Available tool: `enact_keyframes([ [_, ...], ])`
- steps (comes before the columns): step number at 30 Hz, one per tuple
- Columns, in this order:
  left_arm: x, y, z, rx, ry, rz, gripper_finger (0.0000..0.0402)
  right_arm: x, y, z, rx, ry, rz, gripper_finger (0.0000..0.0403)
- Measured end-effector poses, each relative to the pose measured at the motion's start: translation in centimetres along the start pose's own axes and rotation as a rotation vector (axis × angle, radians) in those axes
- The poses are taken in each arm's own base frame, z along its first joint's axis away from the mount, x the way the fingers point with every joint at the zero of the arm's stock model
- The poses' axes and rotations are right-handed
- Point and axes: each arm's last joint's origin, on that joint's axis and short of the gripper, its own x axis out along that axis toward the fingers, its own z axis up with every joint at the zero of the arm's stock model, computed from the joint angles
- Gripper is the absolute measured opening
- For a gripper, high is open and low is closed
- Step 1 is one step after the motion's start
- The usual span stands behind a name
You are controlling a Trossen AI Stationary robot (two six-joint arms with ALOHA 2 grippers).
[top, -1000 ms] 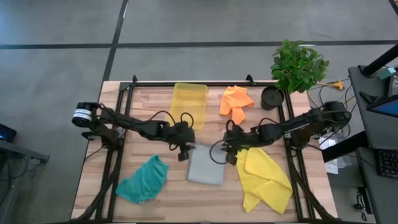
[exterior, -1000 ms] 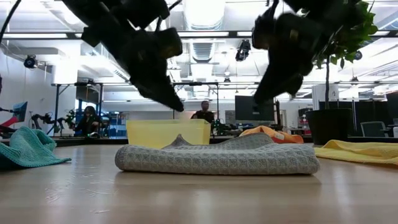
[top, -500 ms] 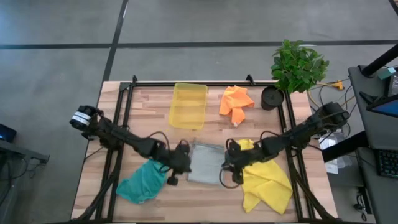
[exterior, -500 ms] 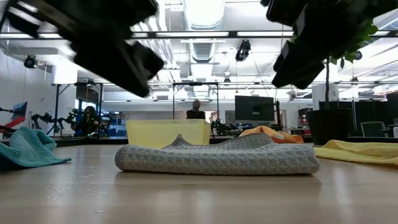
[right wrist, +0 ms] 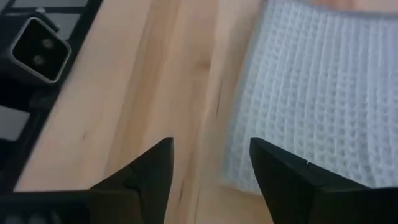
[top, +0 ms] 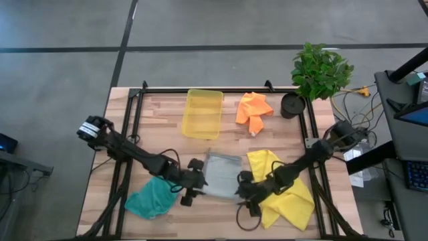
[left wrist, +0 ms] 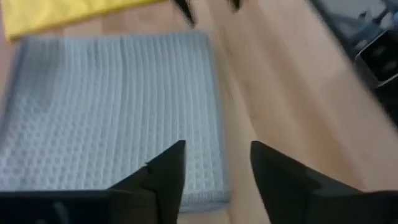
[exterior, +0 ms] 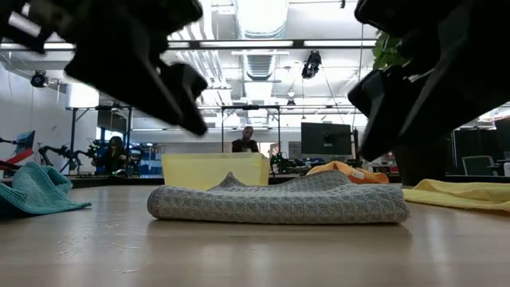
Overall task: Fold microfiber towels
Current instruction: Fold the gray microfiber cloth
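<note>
We count four towels: grey (top: 221, 175), teal (top: 151, 199), orange (top: 253, 110), yellow (top: 289, 195); one tray (top: 203, 112); one plant (top: 319, 70).

grey waffle-weave towel (top: 221, 175) — teal towel (top: 151, 197), yellow towel (top: 287, 191)

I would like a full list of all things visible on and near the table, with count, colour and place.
grey towel: 1, light grey, folded, table centre front
teal towel: 1, teal, crumpled, front left
yellow towel: 1, bright yellow, front right
orange towel: 1, orange, back, right of tray
tray: 1, translucent yellow, back centre
potted plant: 1, green, dark pot, back right corner
left gripper: 1, dark, open, at grey towel's left edge
right gripper: 1, dark, open, at its right edge
</note>
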Motion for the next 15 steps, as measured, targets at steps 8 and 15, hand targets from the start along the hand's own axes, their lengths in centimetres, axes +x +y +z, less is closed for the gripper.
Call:
enact_keyframes([
  [8,3.2,-0.6,-2.0,-0.005,0.121,0.007,0.0193,1.7,0.5,0.7,-0.04,0.008,-0.036,0.021],
  [15,4.6,-1.0,-2.9,-0.059,0.19,0.039,0.0193,3.4,0.3,-0.7,-0.028,0.204,-0.127,0.0199],
])
